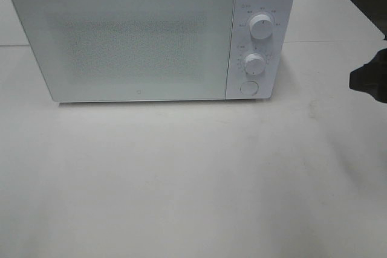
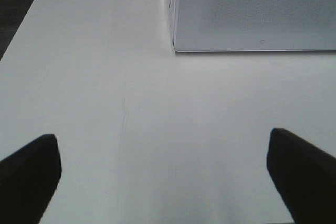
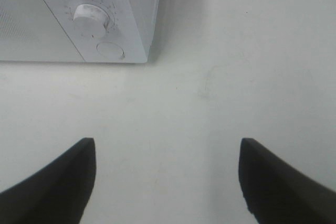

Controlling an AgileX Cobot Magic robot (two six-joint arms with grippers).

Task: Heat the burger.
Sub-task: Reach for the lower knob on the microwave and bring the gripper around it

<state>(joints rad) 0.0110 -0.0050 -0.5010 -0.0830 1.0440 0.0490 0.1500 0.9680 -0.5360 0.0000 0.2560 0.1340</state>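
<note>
The near part of the surface (image 1: 181, 179) lies bare in all three views, and the burger is nowhere to be seen. Farther back stands the microwave (image 1: 121, 34) with its door (image 1: 121, 43) shut, and the dotted pane shows nothing behind it. Whether the burger sits inside cannot be told.

With the door closed, the step in hand looks like work at the control panel on the microwave's right end. There an upper knob (image 1: 261, 28) sits above a lower knob (image 1: 255, 63), with a round button (image 1: 248, 87) lowest of the three. To do it well, the arm on that side should come in square to the panel. It should centre one knob between the fingers, close lightly and turn without pushing the light cabinet back along the surface. If the button releases the door instead, a short straight press with one fingertip is enough. The path of the swinging door should be kept clear.

The left gripper (image 2: 164, 148) is spread as wide as it goes. It holds nothing and hangs over bare surface near the microwave's near left corner. The right gripper (image 3: 167, 150) is also spread, a little less wide, and is empty and touches nothing. It sits to the right of the panel and well apart from it, with the lower knob and button ahead of it.
</note>
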